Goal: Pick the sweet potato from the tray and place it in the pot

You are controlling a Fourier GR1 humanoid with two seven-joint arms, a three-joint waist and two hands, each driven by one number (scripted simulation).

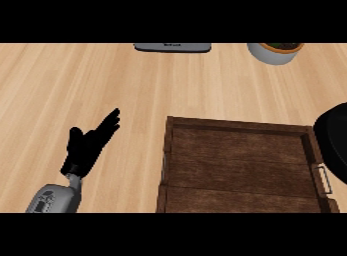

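A dark wooden tray lies on the counter at the lower middle, and I see no sweet potato on its boards. A black pot shows partly at the right edge, beside the tray's right rim and metal handle. My left hand rests open to the left of the tray, fingers straight and pointing up and right, holding nothing. My right hand is outside the view.
A grey flat device lies at the counter's far edge in the middle. A white planter with soil stands at the far right. Light wooden counter stretches around the tray.
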